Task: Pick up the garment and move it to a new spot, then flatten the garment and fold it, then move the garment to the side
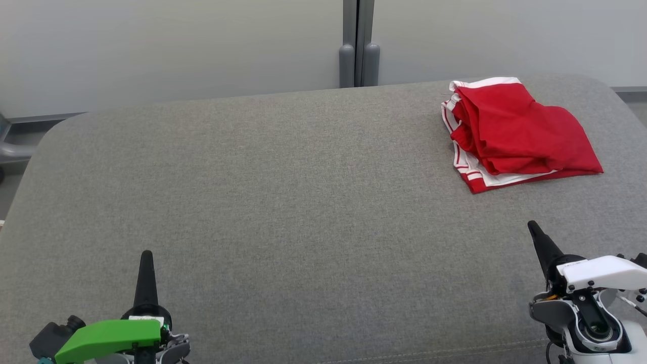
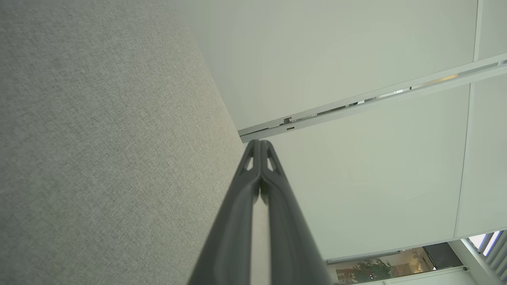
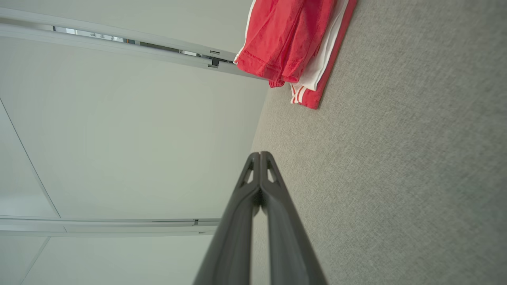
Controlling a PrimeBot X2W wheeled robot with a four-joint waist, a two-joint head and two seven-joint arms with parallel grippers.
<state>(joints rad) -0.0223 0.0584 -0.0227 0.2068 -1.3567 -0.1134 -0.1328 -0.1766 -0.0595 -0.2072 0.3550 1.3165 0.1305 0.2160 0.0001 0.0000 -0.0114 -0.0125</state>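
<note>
The garment is red with white trim and stripes, lying folded in a loose stack at the far right of the grey fabric surface. It also appears at the top of the right wrist view. My right gripper is shut and empty near the front right, well short of the garment; its fingers meet in the right wrist view. At the front left my left gripper is shut and empty too, its tips pressed together in the left wrist view.
Pale wall panels stand behind the surface, joined by a grey vertical post. The surface has rounded far corners, and a grey floor strip shows past the left one.
</note>
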